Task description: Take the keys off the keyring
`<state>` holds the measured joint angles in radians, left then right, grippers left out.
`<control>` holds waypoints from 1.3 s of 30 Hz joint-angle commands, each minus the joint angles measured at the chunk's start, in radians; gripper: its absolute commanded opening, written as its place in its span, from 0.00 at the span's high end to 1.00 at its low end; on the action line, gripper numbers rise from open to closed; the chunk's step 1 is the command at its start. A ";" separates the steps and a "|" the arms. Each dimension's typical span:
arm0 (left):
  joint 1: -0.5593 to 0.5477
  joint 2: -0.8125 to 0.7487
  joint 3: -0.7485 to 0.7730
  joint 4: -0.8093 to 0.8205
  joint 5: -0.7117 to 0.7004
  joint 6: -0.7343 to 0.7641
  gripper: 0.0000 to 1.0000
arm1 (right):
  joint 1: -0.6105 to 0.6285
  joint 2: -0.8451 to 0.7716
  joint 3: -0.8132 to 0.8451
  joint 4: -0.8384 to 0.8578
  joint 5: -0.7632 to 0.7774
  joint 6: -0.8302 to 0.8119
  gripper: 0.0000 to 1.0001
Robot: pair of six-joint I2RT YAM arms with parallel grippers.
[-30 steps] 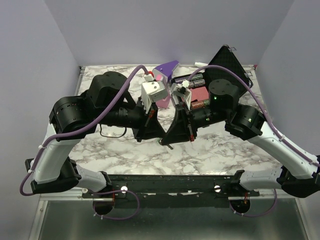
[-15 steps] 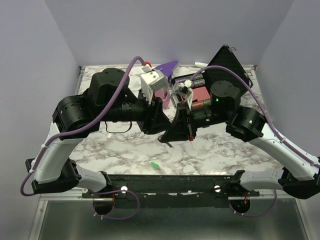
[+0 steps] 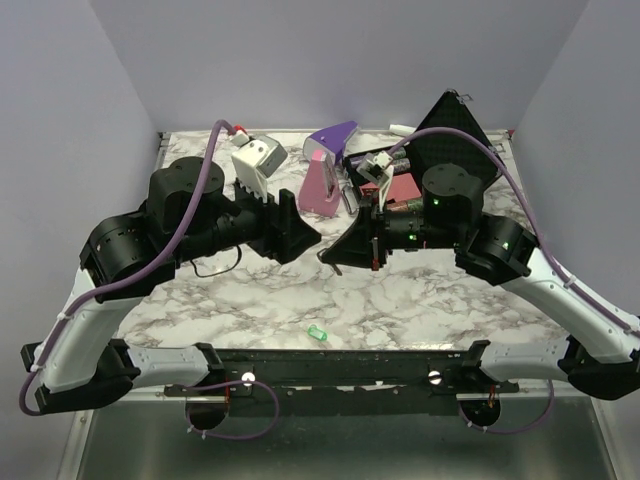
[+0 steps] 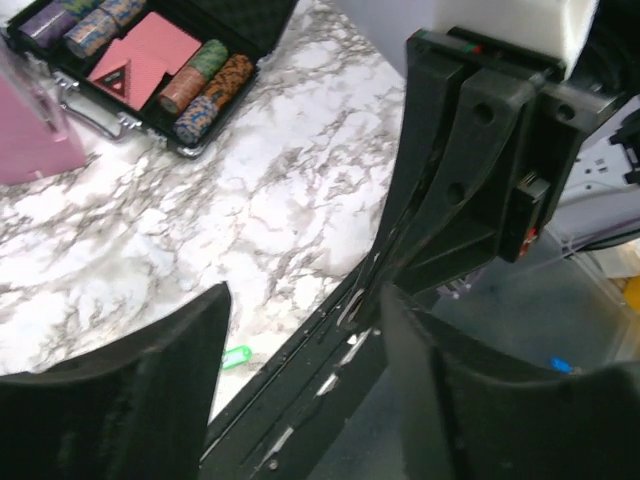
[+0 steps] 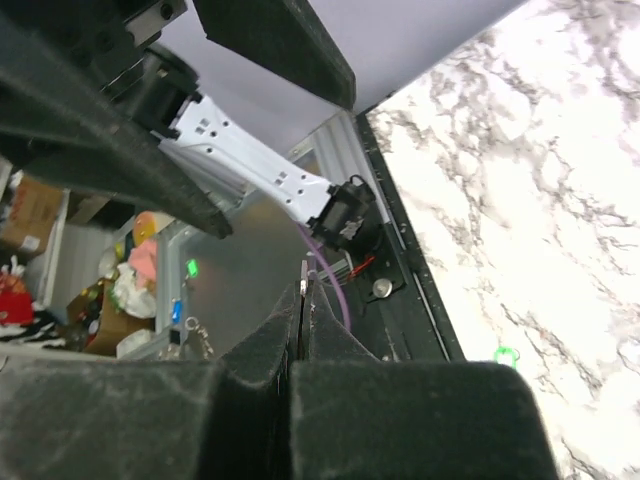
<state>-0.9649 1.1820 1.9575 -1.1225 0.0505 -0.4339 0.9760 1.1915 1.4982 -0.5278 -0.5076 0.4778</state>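
The white-and-grey marble desk [image 3: 440,300] fills the floor of the booth, with both arms reaching in over it from the near edge. The left arm [image 3: 130,250] bends in from the left and the right arm [image 3: 500,245] from the right, and their ends face each other above the middle of the desk.

At the far right corner lies an open black case [image 3: 462,135], with rolls of poker chips and a red block inside. Just to its left stands the purple-and-pink wedge-shaped object [image 3: 325,178].

The left pincer [image 3: 308,238] hangs with its two black fingers spread wide apart and nothing between them. The right pincer [image 3: 335,258] points toward it, a short gap away, with its fingers pressed tight together. Nipped at their very tip is the thin grey metal keyring [image 5: 303,272]. Only a sliver of its edge shows, so I cannot make out its full shape.

The tiny key with the bright green plastic head [image 3: 318,332] lies loose on the marble near the front edge, below the two pincers and apart from both. Its blade is too small to make out.
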 commanded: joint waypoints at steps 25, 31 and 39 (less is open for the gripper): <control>0.158 -0.430 -0.701 0.076 -0.399 -0.098 0.01 | 0.007 -0.044 -0.194 -0.216 0.503 0.211 0.99; 0.161 -0.527 -0.838 0.130 -0.445 -0.111 0.01 | 0.006 -0.095 -0.277 -0.247 0.595 0.260 0.99; 0.161 -0.637 -0.982 0.199 -0.494 -0.112 0.01 | 0.006 -0.004 -0.345 -0.201 0.595 0.225 0.99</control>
<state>-0.8062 0.5926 1.0370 -0.9894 -0.3725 -0.5362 0.9764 1.1336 1.1934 -0.7425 0.0418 0.7147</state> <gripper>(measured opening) 0.988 0.010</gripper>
